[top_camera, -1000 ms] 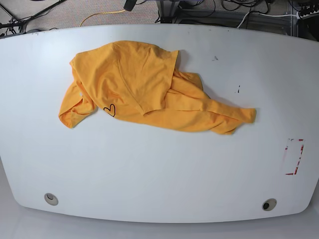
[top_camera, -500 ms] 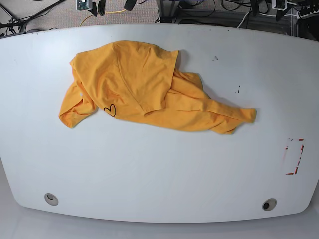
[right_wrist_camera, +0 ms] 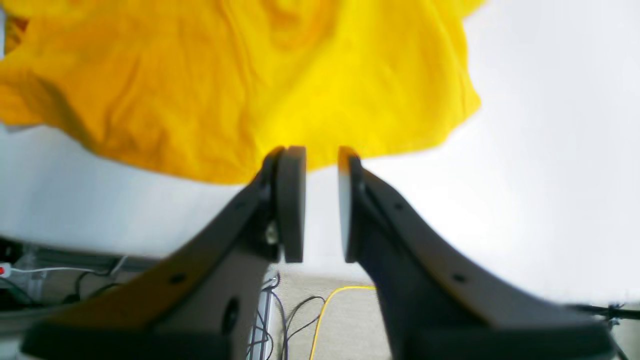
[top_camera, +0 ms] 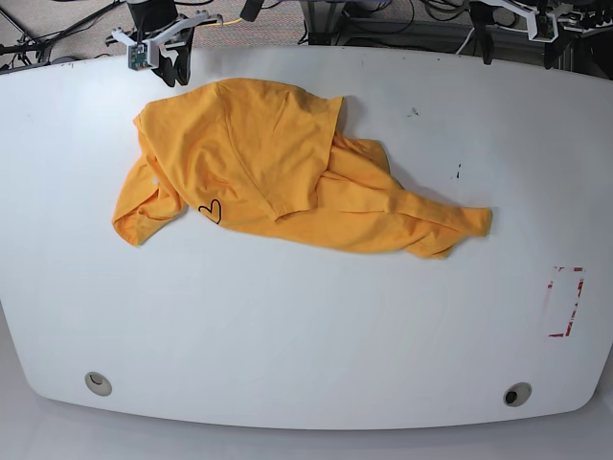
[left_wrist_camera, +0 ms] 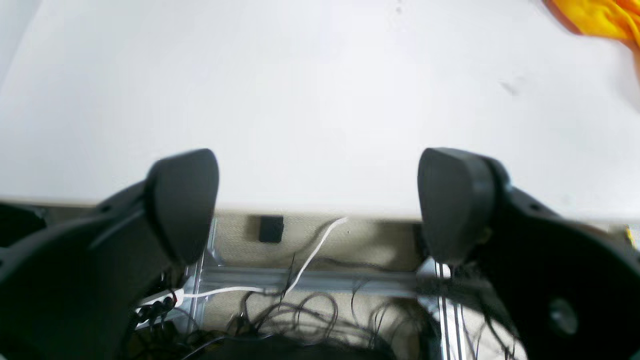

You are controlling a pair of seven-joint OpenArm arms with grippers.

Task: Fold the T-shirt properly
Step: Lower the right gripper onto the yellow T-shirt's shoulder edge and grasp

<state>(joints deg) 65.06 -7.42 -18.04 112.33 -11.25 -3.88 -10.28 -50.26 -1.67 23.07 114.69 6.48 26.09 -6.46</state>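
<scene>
Base view: the T-shirt [top_camera: 278, 168] lies crumpled on the white desk [top_camera: 306, 335], bunched toward the far edge. Its long axis runs diagonally, from the wide bundle with the heart outline [top_camera: 211, 212] at one end to a thin tail [top_camera: 460, 225] trailing toward the red mark [top_camera: 565, 302].

The right end effector [top_camera: 172, 67] hovers at the desk's far edge, just beside the shirt's far corner, so it is the nearer arm by far. In the right wrist view its fingers stand nearly together with a thin gap, nothing between them, and orange cloth [right_wrist_camera: 240, 85] lies straight ahead, close.

The left end effector [top_camera: 517, 43] hangs over the far edge well apart from the shirt. In the left wrist view the fingers [left_wrist_camera: 185, 200] stand wide apart and empty, and only a scrap of cloth [left_wrist_camera: 595, 17] shows at the frame corner, off to one side.

Between each end effector and the shirt there is only bare desk. Small dark specks [top_camera: 458, 173] are no obstacle. Cables hang behind the far edge. Folding not yet started, I judge.
</scene>
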